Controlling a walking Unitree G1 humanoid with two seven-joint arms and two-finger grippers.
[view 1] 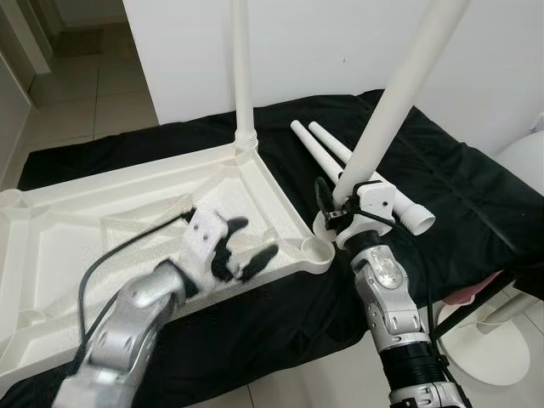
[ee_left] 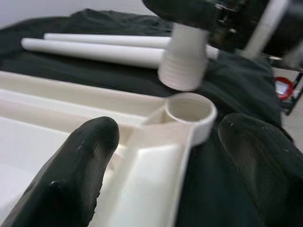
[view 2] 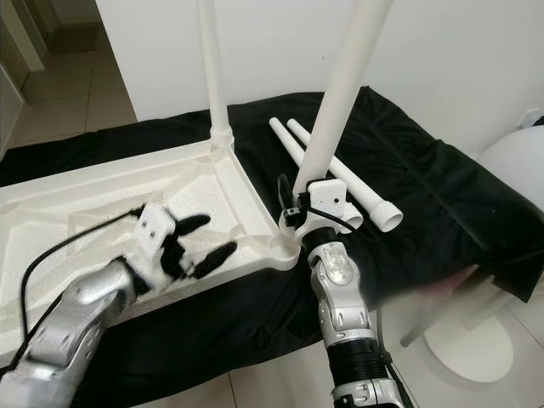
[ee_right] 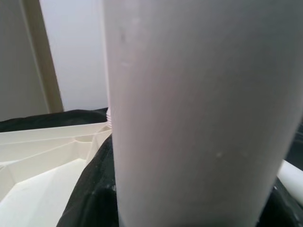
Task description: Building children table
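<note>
Fingers of the right gripper (view 1: 340,206) are clamped round the lower end of a white table leg (view 1: 399,93), which leans up and away from its threaded foot; fingers of the left gripper (view 1: 242,251) are spread apart, holding nothing, and hover over the near rim of the upturned tabletop.

Black cloth (view 1: 459,178) drapes the bench and carries everything. On it lies the white tabletop (view 1: 51,246), underside up, ribs showing. One fitted leg (view 1: 241,76) already stands upright in the far corner socket. Two spare legs (view 1: 327,151) lie side by side on the cloth beyond the held leg.

In the left wrist view the threaded end (ee_left: 183,66) of the held leg hangs just above the near corner socket (ee_left: 190,109), close but not yet entered, and a little off to the far side of the opening.

The step in hand looks like seating the second leg. My judgement is that the next move calls for bringing the leg upright, centring the thread over the socket, lowering it in, then turning it so it catches. The left gripper seems placed to steady the tabletop rim while that happens.
</note>
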